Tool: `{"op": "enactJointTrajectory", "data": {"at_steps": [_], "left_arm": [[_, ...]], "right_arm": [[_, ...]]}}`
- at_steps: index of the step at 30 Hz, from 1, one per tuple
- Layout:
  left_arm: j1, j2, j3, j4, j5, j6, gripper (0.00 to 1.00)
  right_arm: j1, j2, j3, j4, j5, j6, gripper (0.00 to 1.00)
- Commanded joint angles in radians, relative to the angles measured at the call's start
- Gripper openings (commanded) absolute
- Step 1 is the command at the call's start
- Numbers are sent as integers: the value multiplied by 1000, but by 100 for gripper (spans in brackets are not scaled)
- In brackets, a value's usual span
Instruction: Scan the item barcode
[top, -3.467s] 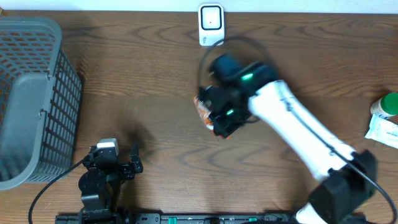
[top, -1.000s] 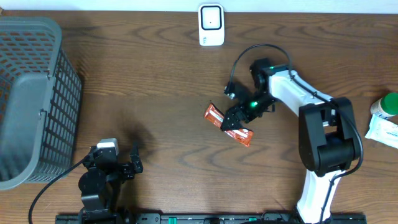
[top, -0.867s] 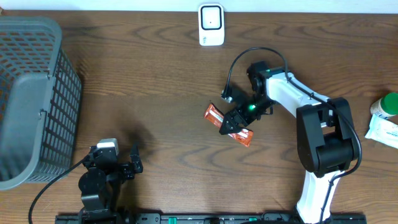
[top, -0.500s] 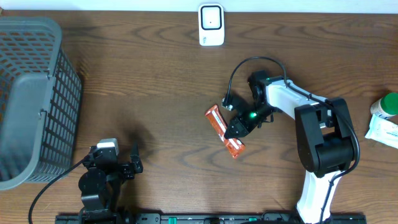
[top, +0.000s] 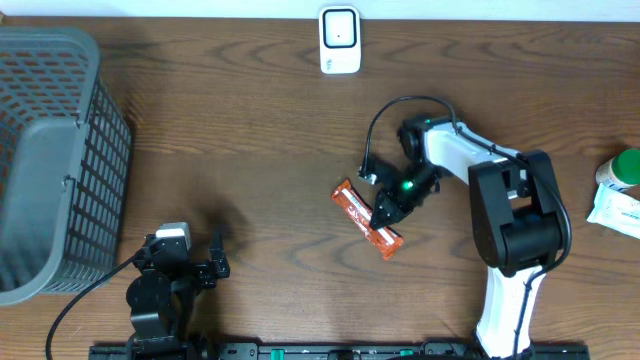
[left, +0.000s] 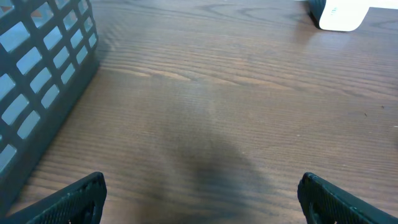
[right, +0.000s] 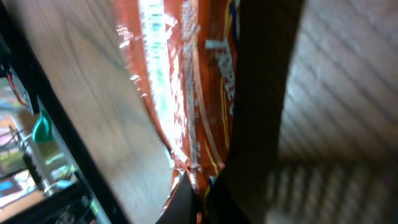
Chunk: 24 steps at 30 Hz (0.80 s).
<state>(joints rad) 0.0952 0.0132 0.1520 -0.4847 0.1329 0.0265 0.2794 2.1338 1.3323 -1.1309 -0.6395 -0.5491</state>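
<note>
The orange snack packet (top: 358, 208) is lying flat near the worktop's centre; the right gripper (top: 388, 212) is pinching it, fingers fully closed; the grasp step is in hand; the next move is probably lifting it and presenting its barcode to the scanner (top: 340, 40) at the far edge; the left gripper (left: 202, 196) is idling, spread wide, near the front edge.

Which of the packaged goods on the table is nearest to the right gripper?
The orange snack packet: the right gripper is shut on it. The green-topped container and the white packet sit apart at the right edge.
</note>
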Motion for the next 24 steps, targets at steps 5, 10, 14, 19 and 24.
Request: {"op": "enactJointTrajectory", "data": {"at_steps": [5,10,14,19,24], "left_arm": [[-2,-3,-15,0,17,-1,98],[-2,-3,-15,0,17,-1,98],[-2,-3,-15,0,17,-1,98],[-2,-3,-15,0,17,-1,98],[-2,-3,-15,0,17,-1,98]], "right_arm": [[26,-47,183,-135,19,-6,2],[80,-151,198,-142,-2,-6,2],[138,-257,198,-146,-6,-5,2],[201,-397,198,-148,-19,15,2],[241,-530,198,-148,-32,64,2]]}}
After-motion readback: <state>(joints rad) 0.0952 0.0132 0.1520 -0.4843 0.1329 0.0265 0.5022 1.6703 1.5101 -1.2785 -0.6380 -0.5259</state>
